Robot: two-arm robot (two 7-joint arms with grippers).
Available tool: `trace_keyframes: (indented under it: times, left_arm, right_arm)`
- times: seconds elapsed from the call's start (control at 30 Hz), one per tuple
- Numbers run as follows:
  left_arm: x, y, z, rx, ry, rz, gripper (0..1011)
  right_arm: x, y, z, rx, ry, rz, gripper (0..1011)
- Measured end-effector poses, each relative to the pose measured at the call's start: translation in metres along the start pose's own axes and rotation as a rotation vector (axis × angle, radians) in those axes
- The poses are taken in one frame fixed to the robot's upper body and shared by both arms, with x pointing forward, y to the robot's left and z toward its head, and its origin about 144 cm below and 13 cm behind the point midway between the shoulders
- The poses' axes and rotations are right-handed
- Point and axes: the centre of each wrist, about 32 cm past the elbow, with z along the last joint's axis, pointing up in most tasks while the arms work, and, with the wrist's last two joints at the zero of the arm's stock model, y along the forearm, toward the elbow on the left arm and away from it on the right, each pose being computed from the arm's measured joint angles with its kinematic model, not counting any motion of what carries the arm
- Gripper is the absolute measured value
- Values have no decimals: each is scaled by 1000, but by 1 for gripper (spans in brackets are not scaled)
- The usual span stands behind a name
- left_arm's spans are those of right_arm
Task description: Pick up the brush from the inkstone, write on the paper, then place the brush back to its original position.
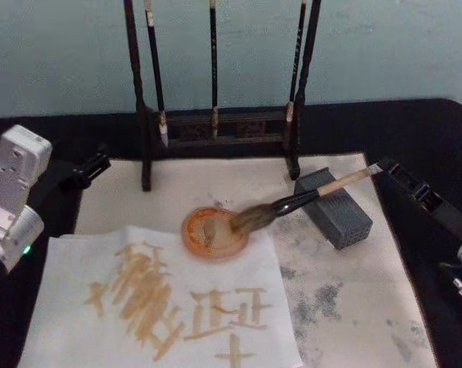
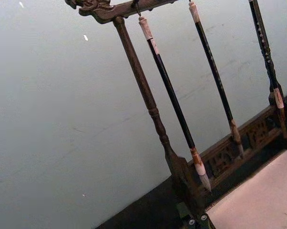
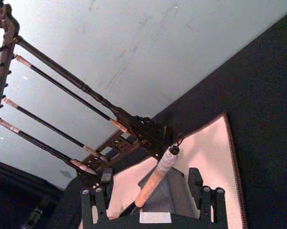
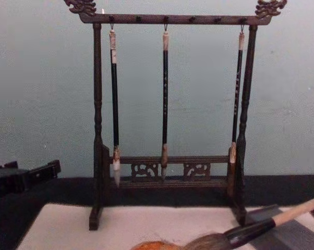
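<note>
The brush [image 1: 292,203] lies slanted with its tan handle resting on the dark grey inkstone [image 1: 342,216] and its bushy bristles over an orange dish [image 1: 208,236]. My right gripper [image 1: 386,167] is at the handle's white end cap. In the right wrist view it [image 3: 150,175] is open, with a finger on each side of the handle [image 3: 155,183] and a gap on both sides. The pinkish paper [image 1: 354,307] covers the table under everything. My left gripper [image 1: 93,165] is parked at the left edge of the paper. The chest view shows the brush [image 4: 251,229] low at the right.
A dark wooden rack [image 1: 216,126] with three thin black-handled brushes stands at the back of the paper. A whiter sheet [image 1: 162,307] marked with tan strokes lies at the front left. Grey ink stains [image 1: 323,295] spot the paper on the right. The table around it is black.
</note>
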Motion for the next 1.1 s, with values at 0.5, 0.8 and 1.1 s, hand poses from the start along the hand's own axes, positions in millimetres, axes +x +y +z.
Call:
trace_keyframes:
  times: [0.5,0.8,1.1]
  left_arm:
    - [0,0,0,0,0,0,1002]
    - [0,0,0,0,0,0,1002]
    - [0,0,0,0,0,0,1000]
  right_arm:
    - [3,14,1,-7,86,-13,1008]
    - [7,19,-1,-14,135,-15,1008]
    - [12,25,-4,-22,175,-16,1008]
